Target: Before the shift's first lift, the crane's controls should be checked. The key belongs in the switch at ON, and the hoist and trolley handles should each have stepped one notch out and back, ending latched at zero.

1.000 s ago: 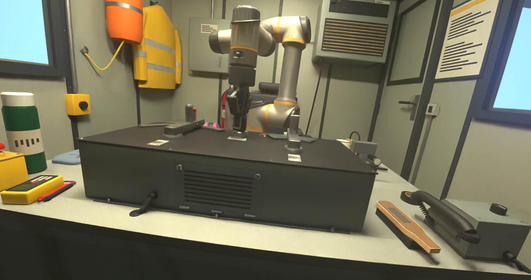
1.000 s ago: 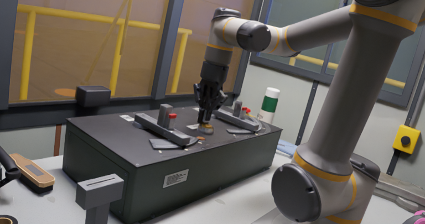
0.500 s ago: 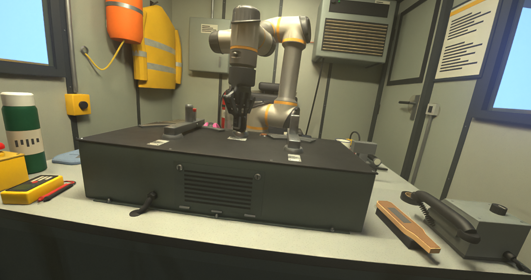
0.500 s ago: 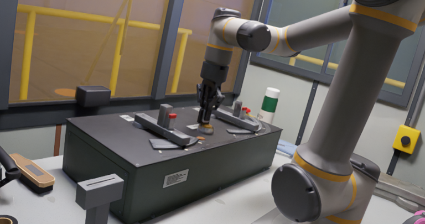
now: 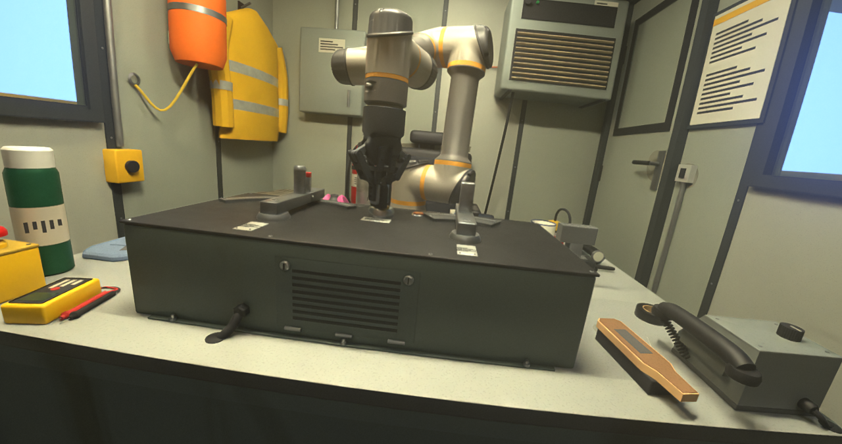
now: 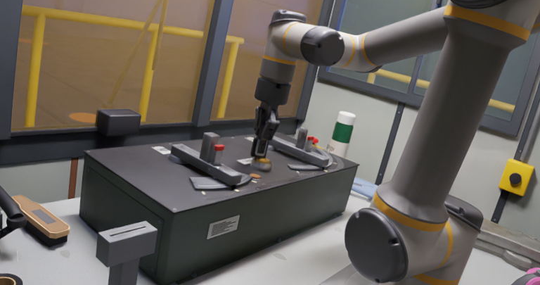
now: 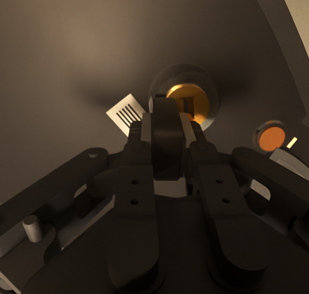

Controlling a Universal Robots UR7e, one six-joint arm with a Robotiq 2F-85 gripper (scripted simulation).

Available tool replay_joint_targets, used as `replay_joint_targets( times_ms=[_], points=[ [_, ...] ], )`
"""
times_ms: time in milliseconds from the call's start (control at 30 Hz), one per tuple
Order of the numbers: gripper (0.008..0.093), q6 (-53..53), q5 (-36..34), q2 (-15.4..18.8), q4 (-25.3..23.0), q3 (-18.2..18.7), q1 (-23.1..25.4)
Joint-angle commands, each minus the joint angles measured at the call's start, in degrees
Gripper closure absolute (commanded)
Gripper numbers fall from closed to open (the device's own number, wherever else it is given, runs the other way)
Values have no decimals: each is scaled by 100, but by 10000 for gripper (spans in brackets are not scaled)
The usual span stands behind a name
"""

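The dark key (image 7: 167, 135) stands upright in the brass-faced key switch (image 7: 184, 100) at the middle of the black control console (image 5: 359, 265), between two handles. One grey handle (image 5: 289, 197) sits on the console's left, seen from the side camera, and the other (image 5: 466, 212) stands on its right, each with a slotted guide and a small red button. An orange lamp (image 7: 271, 138) glows beside the switch. My gripper (image 5: 380, 197) points straight down over the switch and is closed on the key's head.
A green and white flask (image 5: 36, 206) stands at the table's left end beside a yellow meter (image 5: 50, 300). A grey telephone box (image 5: 759, 347) and a brush (image 5: 645, 359) lie right of the console. The arm's base (image 6: 408, 242) stands behind the console.
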Motion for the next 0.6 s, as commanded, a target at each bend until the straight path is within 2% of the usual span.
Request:
replay_joint_targets(
  times_ms=[0, 567],
  points=[
    [934, 97, 0, -3, 0, -2, 0],
    [934, 2027, 0, -3, 0, -2, 0]
  ],
)
